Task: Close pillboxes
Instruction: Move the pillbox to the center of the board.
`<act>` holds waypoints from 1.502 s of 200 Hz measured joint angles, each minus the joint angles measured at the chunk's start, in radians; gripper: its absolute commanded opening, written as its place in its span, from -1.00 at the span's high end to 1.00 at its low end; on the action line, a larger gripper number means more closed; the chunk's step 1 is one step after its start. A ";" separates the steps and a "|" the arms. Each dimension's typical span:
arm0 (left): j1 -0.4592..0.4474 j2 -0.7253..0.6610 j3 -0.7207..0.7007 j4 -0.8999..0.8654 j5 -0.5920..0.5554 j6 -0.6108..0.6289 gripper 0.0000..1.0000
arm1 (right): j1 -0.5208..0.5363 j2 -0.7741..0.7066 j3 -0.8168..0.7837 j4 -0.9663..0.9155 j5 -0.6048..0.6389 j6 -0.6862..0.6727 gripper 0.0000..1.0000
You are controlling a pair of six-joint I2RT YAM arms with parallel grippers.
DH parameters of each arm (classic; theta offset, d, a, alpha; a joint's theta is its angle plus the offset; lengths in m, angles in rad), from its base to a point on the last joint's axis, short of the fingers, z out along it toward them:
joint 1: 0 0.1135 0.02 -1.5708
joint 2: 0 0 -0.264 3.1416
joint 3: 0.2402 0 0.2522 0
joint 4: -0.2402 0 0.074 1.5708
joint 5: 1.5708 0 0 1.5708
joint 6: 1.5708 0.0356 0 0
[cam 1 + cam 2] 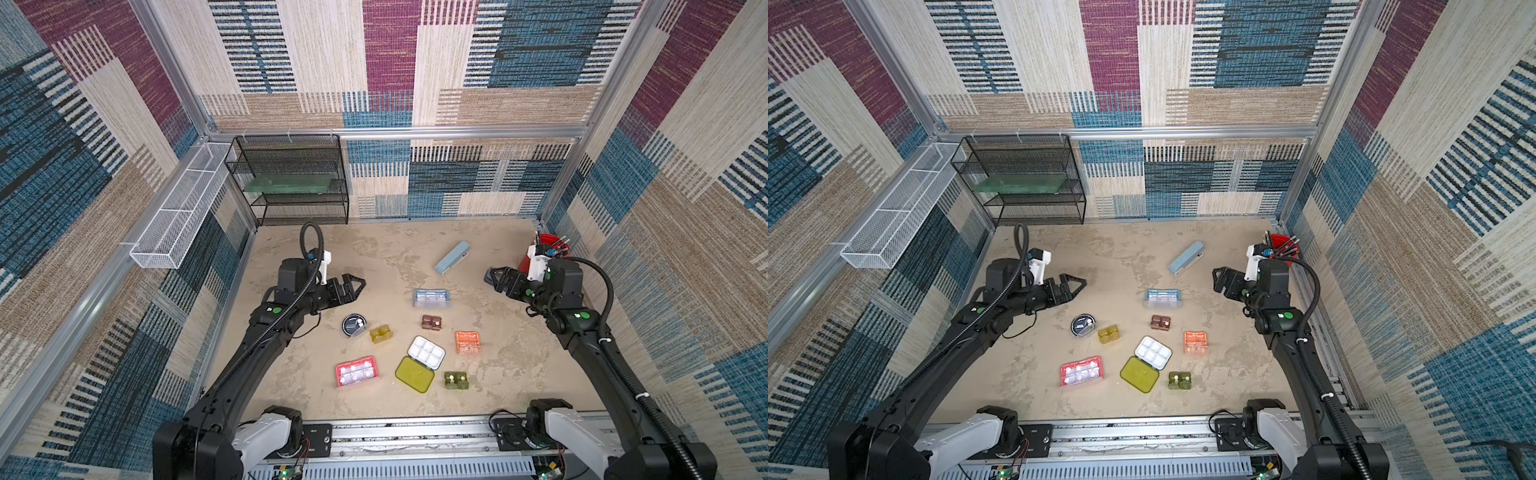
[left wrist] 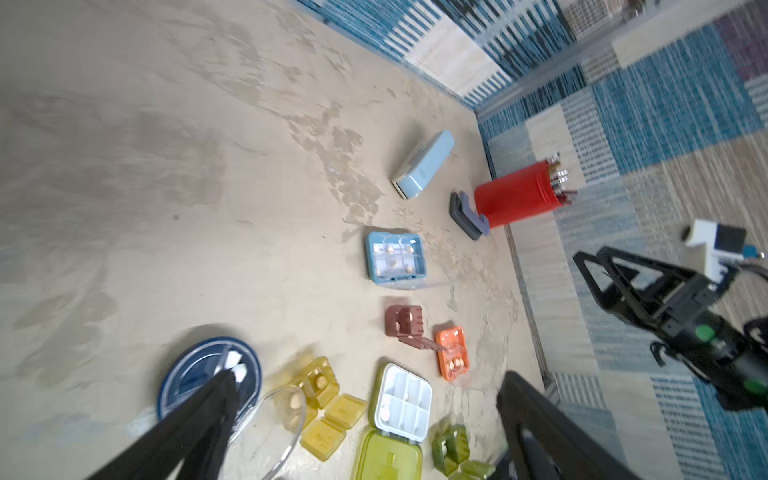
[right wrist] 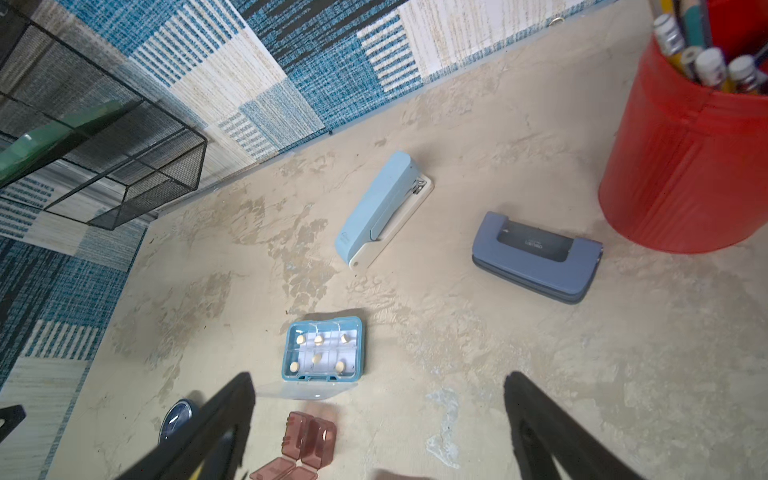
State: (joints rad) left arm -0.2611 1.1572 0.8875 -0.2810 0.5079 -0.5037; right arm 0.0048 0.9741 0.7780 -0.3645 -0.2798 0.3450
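Above the worktop [image 1: 374, 257], left end effector [image 1: 356, 286] and right end effector [image 1: 493, 276] hang wide open, empty; I'd start on the near round black pillbox [image 1: 353, 325], pressing squarely down.

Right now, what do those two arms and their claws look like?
Both arms, left arm and right arm, are black and jointed, with round green stickers, ribbed black cable hoses and white shoulder covers. The left claw and right claw are black, each with two triangular open-frame fingers and a white camera block behind.
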 measured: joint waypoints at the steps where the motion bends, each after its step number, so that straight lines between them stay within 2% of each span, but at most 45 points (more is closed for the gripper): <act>1: -0.003 0.003 0.002 0.000 0.001 0.001 -0.99 | 0.000 0.000 0.000 -0.001 -0.001 0.000 -0.90; 25: -0.089 0.075 0.037 -0.003 0.024 0.039 -0.99 | -0.004 -0.024 -0.027 -0.039 -0.029 -0.006 -0.90; 64: -0.190 0.116 0.065 -0.002 0.065 0.134 -0.99 | -0.005 -0.036 -0.063 -0.130 -0.062 0.018 -0.90; 123: -0.290 0.167 0.093 -0.004 0.091 0.246 -0.99 | 0.054 -0.039 -0.089 -0.285 -0.101 0.089 -0.90; 186: -0.382 0.210 0.135 -0.014 0.083 0.318 -0.99 | 0.131 -0.136 -0.143 -0.372 -0.114 0.126 -0.92; 234: -0.405 0.216 0.154 -0.027 0.021 0.372 -0.99 | 0.203 -0.164 -0.158 -0.445 -0.078 0.196 -0.94; 300: -0.407 0.218 0.157 -0.031 0.018 0.416 -0.99 | 0.348 -0.142 -0.117 -0.535 -0.023 0.260 -0.93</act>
State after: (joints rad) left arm -0.6682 1.3754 1.0443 -0.3119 0.5259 -0.0875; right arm 0.3523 0.8322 0.6609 -0.8997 -0.3027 0.6048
